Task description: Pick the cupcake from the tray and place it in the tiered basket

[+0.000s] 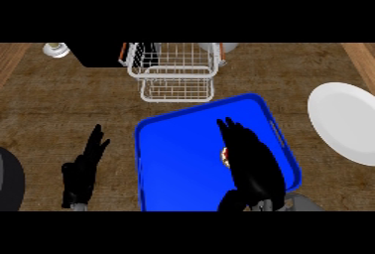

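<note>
Evidently, the right hand [253, 163] is held outstretched, nothing grasped, over the blue tray [176, 163] so that the cupcake [224, 156], half hidden beneath its palm, can be enclosed for the tiered basket [176, 69] beyond, while the left hand [81, 173] is rested open on the table [58, 99].

Centre of frame: tray [183, 163] solid blue. Upper centre: tiered basket [176, 69] white wire grid; right edge: plate [344, 124] plain white. The table [66, 99] is brown wood grain; left robot hand [81, 173] and right robot hand [249, 158] black.
</note>
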Controlling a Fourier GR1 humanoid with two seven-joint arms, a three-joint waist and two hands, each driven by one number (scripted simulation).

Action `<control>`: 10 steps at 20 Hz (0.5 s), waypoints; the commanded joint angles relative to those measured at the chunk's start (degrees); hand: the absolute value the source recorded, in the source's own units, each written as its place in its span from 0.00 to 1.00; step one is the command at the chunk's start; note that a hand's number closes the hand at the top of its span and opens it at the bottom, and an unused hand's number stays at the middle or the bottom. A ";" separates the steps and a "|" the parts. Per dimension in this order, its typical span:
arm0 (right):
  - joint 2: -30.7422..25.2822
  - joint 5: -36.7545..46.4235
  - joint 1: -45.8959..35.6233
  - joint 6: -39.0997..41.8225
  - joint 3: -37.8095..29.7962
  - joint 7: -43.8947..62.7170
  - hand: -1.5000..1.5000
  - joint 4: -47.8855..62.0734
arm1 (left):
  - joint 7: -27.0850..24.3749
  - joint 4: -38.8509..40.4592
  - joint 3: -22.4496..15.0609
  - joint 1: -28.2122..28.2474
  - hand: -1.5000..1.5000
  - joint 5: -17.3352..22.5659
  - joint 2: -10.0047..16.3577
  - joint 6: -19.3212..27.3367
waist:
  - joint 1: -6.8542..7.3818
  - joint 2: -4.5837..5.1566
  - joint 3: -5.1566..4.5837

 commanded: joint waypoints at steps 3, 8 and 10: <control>2.22 -1.31 -0.28 8.17 1.22 12.99 0.00 3.59 | 1.23 1.93 -0.32 0.89 0.50 -0.44 -1.37 0.87 | -0.27 0.31 -0.44; 3.37 -3.09 -1.51 9.45 -1.52 12.72 0.00 5.59 | 1.33 2.54 0.04 0.87 0.50 -0.56 -1.13 0.02 | -0.34 0.37 -0.41; 5.49 -1.73 -1.78 8.60 -0.74 12.81 0.00 8.05 | 2.43 1.14 -0.63 1.76 0.50 -0.73 -1.06 -0.16 | 0.01 0.35 -0.39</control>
